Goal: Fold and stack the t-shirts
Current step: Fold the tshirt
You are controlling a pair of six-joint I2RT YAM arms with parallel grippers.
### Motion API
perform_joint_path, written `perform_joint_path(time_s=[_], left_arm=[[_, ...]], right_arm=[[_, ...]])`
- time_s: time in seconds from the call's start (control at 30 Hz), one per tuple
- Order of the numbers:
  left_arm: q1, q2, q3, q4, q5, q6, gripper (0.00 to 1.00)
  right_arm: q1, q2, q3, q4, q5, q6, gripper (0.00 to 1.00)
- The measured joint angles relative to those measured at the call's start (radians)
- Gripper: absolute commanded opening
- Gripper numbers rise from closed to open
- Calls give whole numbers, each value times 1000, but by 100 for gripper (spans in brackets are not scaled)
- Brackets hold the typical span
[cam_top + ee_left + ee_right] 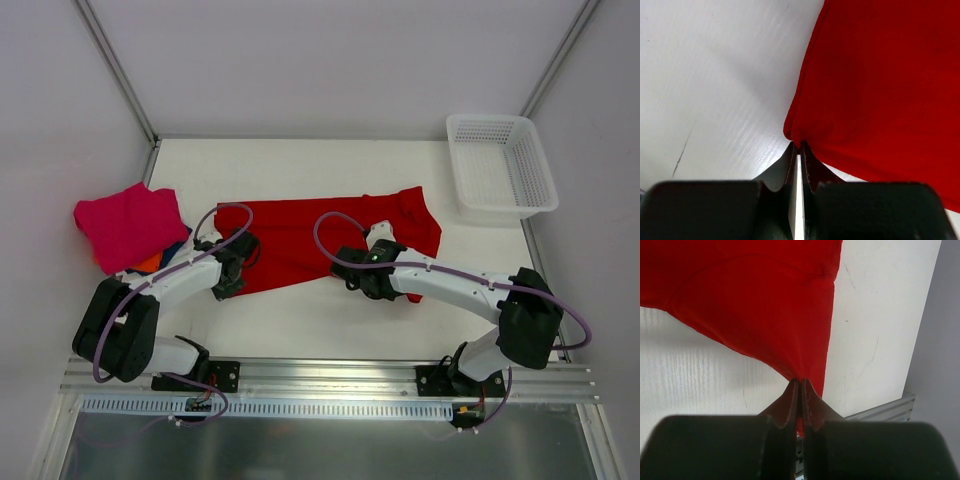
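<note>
A large bright red t-shirt lies spread across the middle of the white table. My left gripper sits at its near left corner. In the left wrist view the left gripper is shut, pinching the corner of the red cloth at its tips. My right gripper is at the shirt's near edge, further right. The right gripper is shut on a bunched point of the red fabric, which pulls up taut into the jaws. A magenta-pink shirt lies folded at the left over orange and dark blue ones.
A white mesh basket stands at the back right corner of the table. White walls close in the table on the left, back and right. The aluminium rail holding the arm bases runs along the near edge.
</note>
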Motion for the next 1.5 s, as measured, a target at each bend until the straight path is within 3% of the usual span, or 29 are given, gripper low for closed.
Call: perform_joint_path(time_s=[0.37, 0.73, 1.0, 1.3, 1.5], left_arm=[[-1, -45, 6, -12, 5, 14, 0], [-1, -114, 202, -84, -39, 62, 0], [-1, -83, 226, -116, -81, 61, 0], [2, -169, 299, -208, -134, 66, 0], [59, -143, 351, -225, -159, 78, 0]], right_arm=[[0, -1, -20, 6, -1, 0, 1], [-18, -1, -2, 6, 63, 1, 0], [-136, -1, 55, 42, 128, -58, 1], [-278, -1, 57, 147, 126, -194, 1], [-323, 35, 85, 220, 105, -277, 1]])
